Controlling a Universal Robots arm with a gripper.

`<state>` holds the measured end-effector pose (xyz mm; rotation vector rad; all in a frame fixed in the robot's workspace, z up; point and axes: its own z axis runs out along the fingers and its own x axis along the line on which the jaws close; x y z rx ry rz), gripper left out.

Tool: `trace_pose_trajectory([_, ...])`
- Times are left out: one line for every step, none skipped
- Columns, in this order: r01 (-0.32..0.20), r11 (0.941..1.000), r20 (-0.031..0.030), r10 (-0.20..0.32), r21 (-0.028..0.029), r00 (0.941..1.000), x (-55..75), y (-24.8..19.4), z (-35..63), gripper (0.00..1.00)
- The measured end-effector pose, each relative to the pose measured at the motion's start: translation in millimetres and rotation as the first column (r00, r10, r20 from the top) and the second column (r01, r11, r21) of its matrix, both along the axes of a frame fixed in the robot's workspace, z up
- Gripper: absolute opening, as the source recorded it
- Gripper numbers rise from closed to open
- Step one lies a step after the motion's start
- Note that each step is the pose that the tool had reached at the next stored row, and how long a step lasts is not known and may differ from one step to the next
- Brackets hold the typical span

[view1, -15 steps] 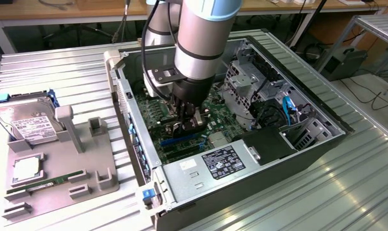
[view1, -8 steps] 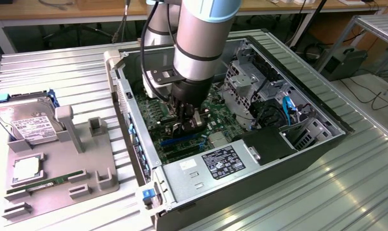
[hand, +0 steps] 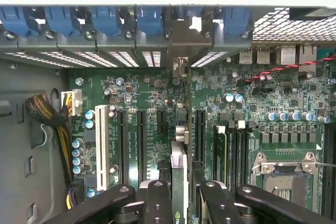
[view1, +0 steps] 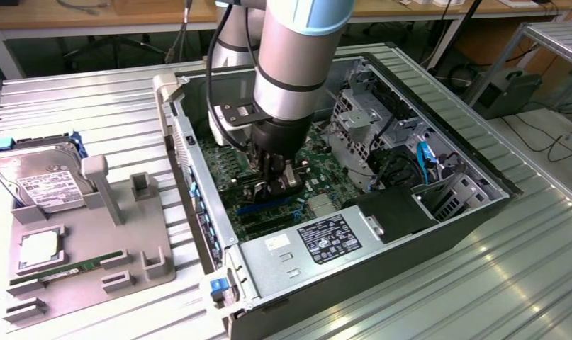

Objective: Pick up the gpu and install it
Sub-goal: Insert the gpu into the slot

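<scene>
My gripper (view1: pixel 272 185) is down inside the open computer case (view1: pixel 475 205), just above the green motherboard (view1: pixel 310 159). In the wrist view the gpu (hand: pixel 178 166) shows edge-on as a narrow strip between the two black fingers (hand: pixel 157 200), which are shut on it. Its slim metal bracket end (hand: pixel 180 69) points toward the row of rear slot openings. The card hangs upright between the long black expansion slots (hand: pixel 140 140), close over the board; I cannot tell whether it touches a slot.
Blue retaining clips (hand: pixel 105 19) line the case's rear slots. A white slot (hand: pixel 102 145), a cable bundle (hand: pixel 52 124) and the CPU socket (hand: pixel 283 177) flank the card. Outside the case, a grey fixture (view1: pixel 87 241) holds a hard drive (view1: pixel 40 177) and a green RAM stick (view1: pixel 68 271).
</scene>
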<state>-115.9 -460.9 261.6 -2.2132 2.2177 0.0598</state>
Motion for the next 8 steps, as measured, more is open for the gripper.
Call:
trace_pose_trajectory([0.0, 1.0, -0.001, 0.0, -0.0001, 1.0, 0.0, 0.0, -0.5, 0.26])
trace_pose_trajectory([0.0, 1.0, -0.0022, 0.0, 0.0, 1.0, 0.1, 0.0, -1.2, 0.26])
trace_pose_trajectory([0.0, 1.0, -0.0027, 0.0, -0.0001, 1.0, 0.0, 0.0, -1.4, 0.26])
trace_pose_trajectory([0.0, 1.0, -0.0029, 0.0, -0.0003, 1.0, 0.0, 0.0, -1.4, 0.26])
trace_pose_trajectory([0.0, 1.0, -0.0031, 0.0, -0.0003, 1.0, 0.0, 0.0, -1.6, 0.26])
trace_pose_trajectory([0.0, 1.0, -0.003, 0.0, 0.0001, 1.0, 0.1, 0.0, -2.0, 0.26])
trace_pose_trajectory([0.0, 1.0, -0.0031, 0.0, 0.0, 1.0, 0.1, 0.0, -2.2, 0.26])
trace_pose_trajectory([0.0, 1.0, -0.0033, 0.0, 0.0001, 1.0, 0.1, 0.0, -2.6, 0.26])
